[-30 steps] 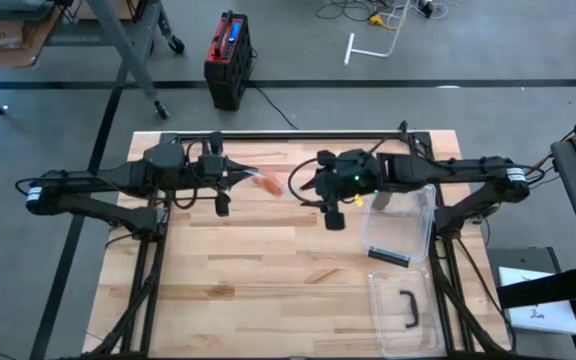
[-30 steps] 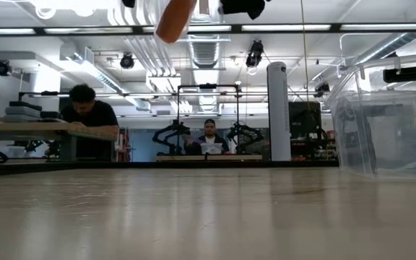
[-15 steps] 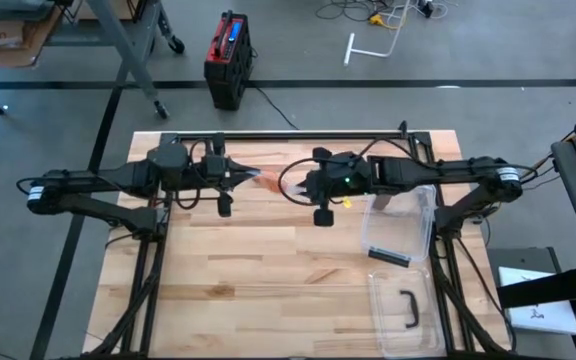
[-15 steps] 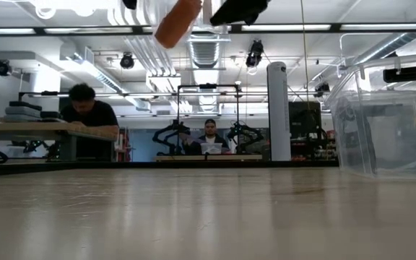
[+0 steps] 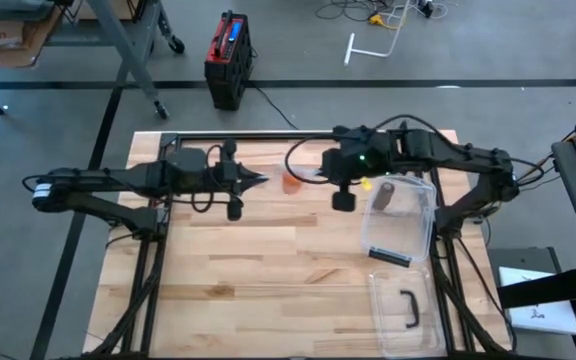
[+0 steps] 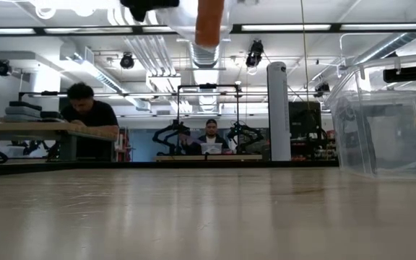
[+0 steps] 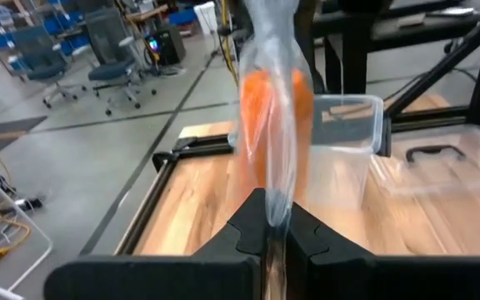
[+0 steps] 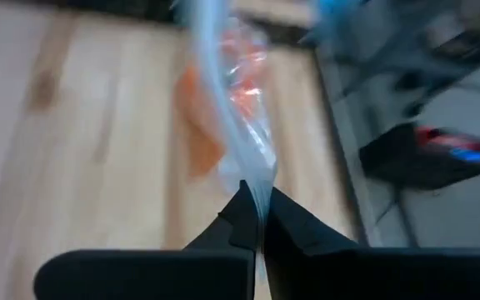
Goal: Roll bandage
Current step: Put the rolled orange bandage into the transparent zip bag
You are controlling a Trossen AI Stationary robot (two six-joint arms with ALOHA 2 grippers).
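Orange bandage point(image 5: 291, 183) in its clear wrapper point(image 7: 271, 100) hangs above the table point(image 5: 268, 290) between left gripper point(image 5: 258, 180) and right gripper point(image 5: 320, 177), each pinched shut on a wrapper end, so opening it calls for a steady, even pull apart.

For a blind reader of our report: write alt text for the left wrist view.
The left hand is shut on the edge of a clear plastic wrapper holding an orange bandage roll, lifted above the wooden table. Beyond it sit a clear plastic bin and its lid.
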